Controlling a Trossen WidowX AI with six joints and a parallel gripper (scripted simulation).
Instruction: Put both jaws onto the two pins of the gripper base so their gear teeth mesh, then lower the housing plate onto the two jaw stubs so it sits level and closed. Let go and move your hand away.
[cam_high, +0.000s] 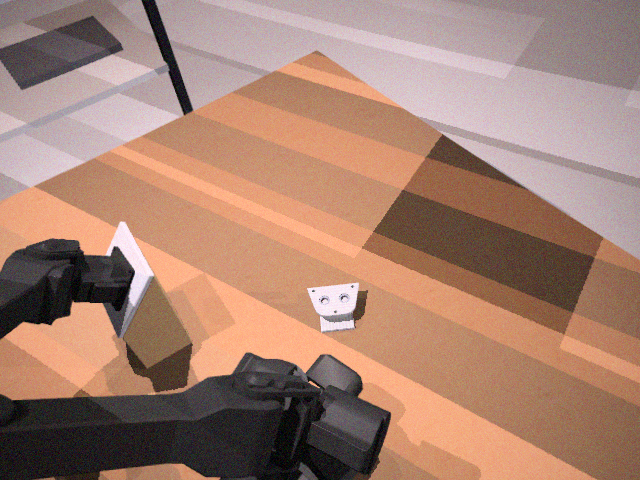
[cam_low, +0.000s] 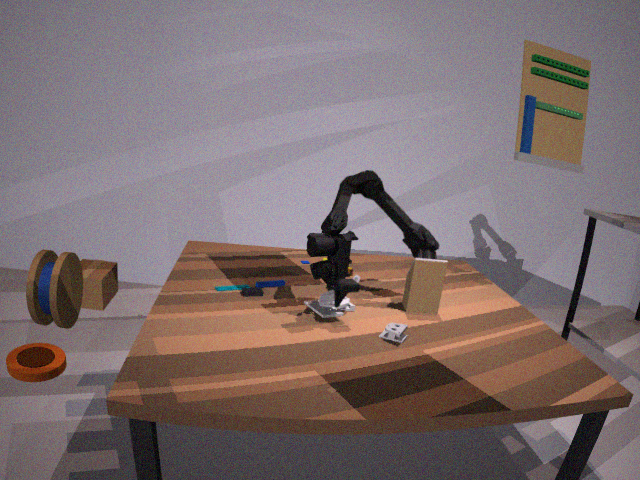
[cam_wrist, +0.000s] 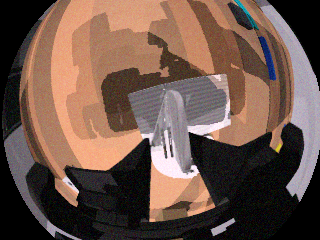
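Observation:
My gripper (cam_low: 338, 302) (cam_wrist: 167, 139) is shut on a grey-white jaw (cam_wrist: 178, 125) (cam_low: 326, 297), held upright between the fingertips over the gripper base. The gripper base (cam_low: 321, 310) (cam_wrist: 212, 102) lies on the table under the gripper; its pins are hidden, and I cannot tell whether the held jaw touches it. A rounded white part (cam_wrist: 165, 167) shows low between the fingers. The white housing plate (cam_high: 334, 305) (cam_low: 394, 332) lies apart from the base, its two round holes showing. The arm hides the base in the top view. I cannot make out the other jaw clearly.
A tall tan block (cam_high: 159, 325) (cam_low: 426, 287) stands near the arm's base. A teal bar (cam_low: 231, 287), a blue bar (cam_low: 270, 284) (cam_wrist: 268, 57) and a dark block (cam_low: 252, 291) (cam_wrist: 241, 16) lie beyond the gripper base. The table edge (cam_low: 361, 424) is at the front.

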